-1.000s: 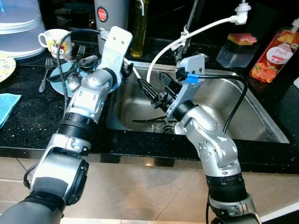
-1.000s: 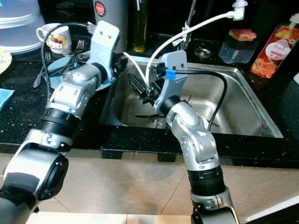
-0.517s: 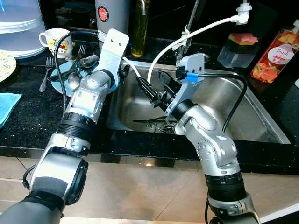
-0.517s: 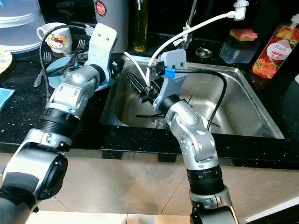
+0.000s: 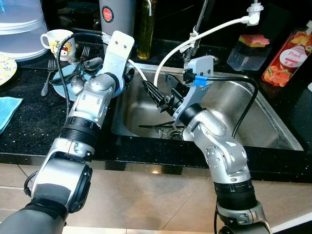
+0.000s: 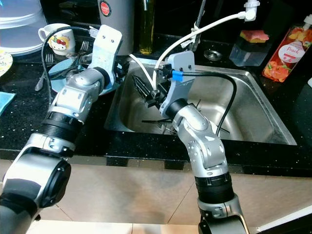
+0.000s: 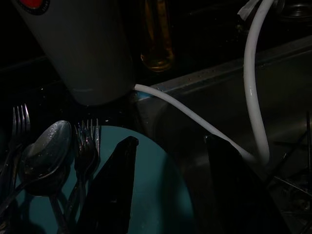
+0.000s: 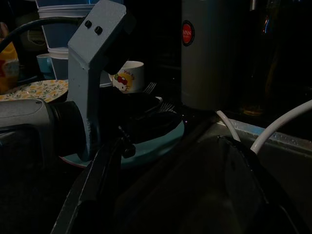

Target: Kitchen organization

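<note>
A teal plate (image 5: 62, 83) carrying spoons (image 7: 46, 146) and forks (image 7: 87, 141) rests on the black counter, left of the steel sink (image 5: 253, 105). My left gripper (image 7: 170, 146) hovers open over the plate's sink-side edge, one finger (image 7: 114, 185) above the plate, the other above the sink rim. Nothing lies between them. My right gripper (image 5: 152, 93) hangs open above the sink's back-left part, pointing toward the plate and holding nothing. Dark utensils (image 5: 161, 127) lie on the sink bottom below it. A cartoon mug (image 5: 58, 41) stands behind the plate.
A grey canister (image 5: 116, 14) and an oil bottle (image 5: 145, 29) stand behind the sink's left corner. A white hose (image 5: 204, 34) arcs across the sink. A sponge tub (image 5: 247, 51) and an orange soap bottle (image 5: 285, 53) sit at back right. A blue cloth (image 5: 7, 109) lies far left.
The view shifted slightly a second ago. Both arms hold nearly the same pose, and both grippers stay open.
</note>
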Controlling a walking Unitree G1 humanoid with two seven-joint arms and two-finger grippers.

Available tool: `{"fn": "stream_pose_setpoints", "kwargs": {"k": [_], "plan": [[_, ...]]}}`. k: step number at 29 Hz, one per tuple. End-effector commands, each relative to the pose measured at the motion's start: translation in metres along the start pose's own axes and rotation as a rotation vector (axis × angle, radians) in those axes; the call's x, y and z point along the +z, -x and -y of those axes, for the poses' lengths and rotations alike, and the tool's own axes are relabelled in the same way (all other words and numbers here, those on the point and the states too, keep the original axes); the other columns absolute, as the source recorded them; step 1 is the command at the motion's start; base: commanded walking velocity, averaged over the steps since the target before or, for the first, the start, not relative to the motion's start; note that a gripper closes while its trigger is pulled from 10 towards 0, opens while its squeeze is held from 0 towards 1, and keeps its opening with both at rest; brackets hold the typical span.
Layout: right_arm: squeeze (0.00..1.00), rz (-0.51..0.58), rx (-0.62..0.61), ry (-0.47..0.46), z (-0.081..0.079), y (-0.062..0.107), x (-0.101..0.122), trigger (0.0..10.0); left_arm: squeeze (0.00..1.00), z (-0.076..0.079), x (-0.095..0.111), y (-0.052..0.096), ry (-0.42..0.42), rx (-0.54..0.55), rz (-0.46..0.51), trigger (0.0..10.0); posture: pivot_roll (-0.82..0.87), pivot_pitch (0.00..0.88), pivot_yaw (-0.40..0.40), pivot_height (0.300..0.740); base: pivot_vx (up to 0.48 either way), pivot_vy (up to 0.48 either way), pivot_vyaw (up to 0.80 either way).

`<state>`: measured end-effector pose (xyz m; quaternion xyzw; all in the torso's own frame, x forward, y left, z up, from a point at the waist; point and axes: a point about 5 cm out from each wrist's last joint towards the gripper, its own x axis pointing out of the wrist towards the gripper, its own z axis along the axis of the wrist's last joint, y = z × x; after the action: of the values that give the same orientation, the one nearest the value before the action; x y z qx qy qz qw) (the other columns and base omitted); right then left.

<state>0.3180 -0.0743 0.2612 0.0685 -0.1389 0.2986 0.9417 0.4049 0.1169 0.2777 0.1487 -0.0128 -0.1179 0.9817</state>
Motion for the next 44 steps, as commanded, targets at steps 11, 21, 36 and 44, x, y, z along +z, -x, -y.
{"fn": "stream_pose_setpoints", "kwargs": {"k": [11, 21, 36, 44], "plan": [[0.0, 0.012, -0.02, -0.004, 0.0041, 0.0015, 0.0021, 10.0, 0.0, -0.0003, 0.0058, -0.0011, -0.007, -0.001, 0.011, 10.0, 0.23, 0.065, -0.094, 0.74, 0.0, 0.0, 0.0], [0.0, 0.016, -0.02, -0.004, 0.0045, 0.0007, 0.003, 10.0, 0.0, 0.0002, 0.0064, -0.0009, -0.005, 0.0, 0.013, 10.0, 0.23, 0.064, -0.094, 0.74, 0.0, 0.0, 0.0], [0.0, 0.017, -0.024, -0.003, 0.0053, 0.0011, 0.0035, 10.0, 0.0, 0.0, 0.0069, -0.0011, -0.005, 0.002, 0.012, 10.0, 0.23, 0.066, -0.095, 0.74, 0.0, 0.0, 0.0], [0.0, 0.016, -0.021, -0.003, 0.0048, 0.001, 0.0034, 10.0, 0.0, 0.0, 0.0067, -0.0011, -0.004, 0.002, 0.012, 10.0, 0.23, 0.065, -0.096, 0.74, 0.0, 0.0, 0.0]]}}
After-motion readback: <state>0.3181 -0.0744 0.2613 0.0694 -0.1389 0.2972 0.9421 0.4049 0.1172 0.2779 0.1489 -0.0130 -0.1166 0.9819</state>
